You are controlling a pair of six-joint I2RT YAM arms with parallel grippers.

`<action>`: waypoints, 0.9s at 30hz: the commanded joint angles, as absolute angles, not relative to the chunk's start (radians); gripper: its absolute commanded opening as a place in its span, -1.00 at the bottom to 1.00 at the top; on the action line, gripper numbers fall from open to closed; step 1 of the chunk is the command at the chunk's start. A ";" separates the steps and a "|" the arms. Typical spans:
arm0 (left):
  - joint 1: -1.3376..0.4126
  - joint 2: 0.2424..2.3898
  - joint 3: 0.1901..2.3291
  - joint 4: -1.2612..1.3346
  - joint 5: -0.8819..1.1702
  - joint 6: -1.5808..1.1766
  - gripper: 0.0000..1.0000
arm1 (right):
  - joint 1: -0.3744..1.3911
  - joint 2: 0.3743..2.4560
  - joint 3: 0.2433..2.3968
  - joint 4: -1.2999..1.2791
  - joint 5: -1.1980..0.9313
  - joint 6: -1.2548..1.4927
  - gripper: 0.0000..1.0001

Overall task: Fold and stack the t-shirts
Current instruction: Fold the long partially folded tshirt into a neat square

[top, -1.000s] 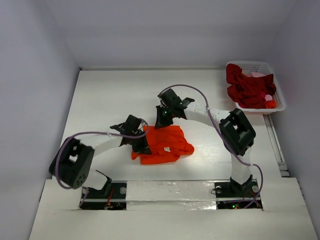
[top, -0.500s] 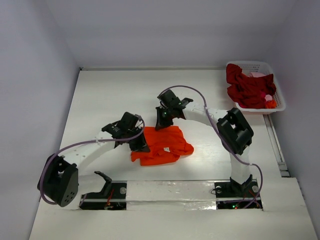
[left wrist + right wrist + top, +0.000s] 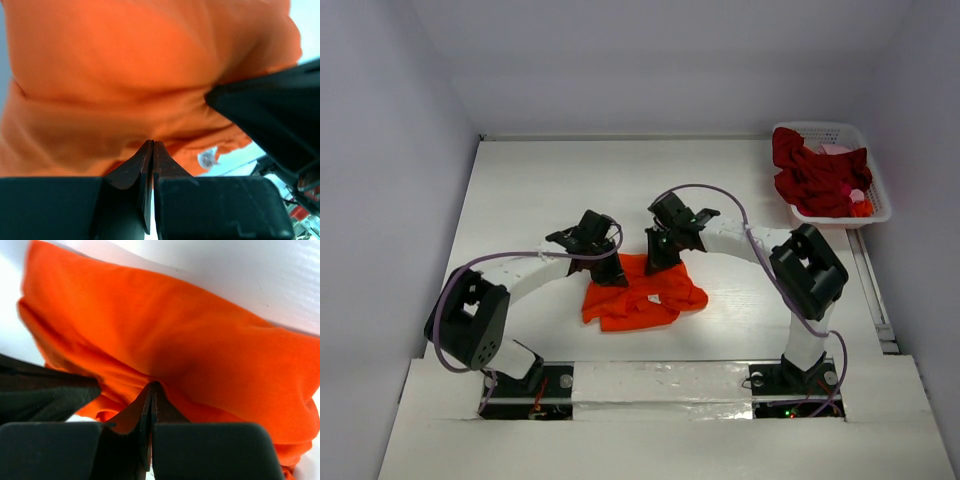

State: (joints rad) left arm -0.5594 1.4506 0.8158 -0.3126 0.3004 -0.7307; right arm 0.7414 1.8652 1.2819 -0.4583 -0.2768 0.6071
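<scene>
The bright orange t-shirt (image 3: 642, 298) lies crumpled on the white table between the two arms. My left gripper (image 3: 607, 273) is at its far left edge and my right gripper (image 3: 661, 262) at its far middle edge, close together. In the left wrist view the left gripper (image 3: 152, 145) is shut, its tips just above the orange t-shirt (image 3: 125, 75), holding nothing. In the right wrist view the right gripper (image 3: 152, 386) is shut and empty over the orange t-shirt (image 3: 210, 355). Dark red t-shirts (image 3: 813, 180) and a pinkish one (image 3: 835, 150) lie heaped in the basket.
A white lattice basket (image 3: 820, 129) stands at the far right corner of the table (image 3: 540, 190). Grey walls close in the table at the back and left. Purple cables loop over both arms. A white strip (image 3: 660, 385) runs between the arm bases.
The left gripper has shifted farther along the shirt's edge, and the right gripper has come slightly nearer and right. The two now sit closer together; the shirt's far edge has not changed.
</scene>
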 commanded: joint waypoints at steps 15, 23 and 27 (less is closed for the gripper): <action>-0.561 1.520 0.951 -0.265 0.301 -0.726 -1.00 | 0.752 1.836 1.244 -0.394 -0.272 0.612 -1.00; -0.561 1.580 0.957 -0.241 0.281 -0.713 -1.00 | 0.752 1.812 1.272 -0.410 -0.279 0.614 -1.00; -0.561 1.618 0.942 -0.209 0.281 -0.715 -1.00 | 0.752 1.798 1.276 -0.423 -0.275 0.607 -1.00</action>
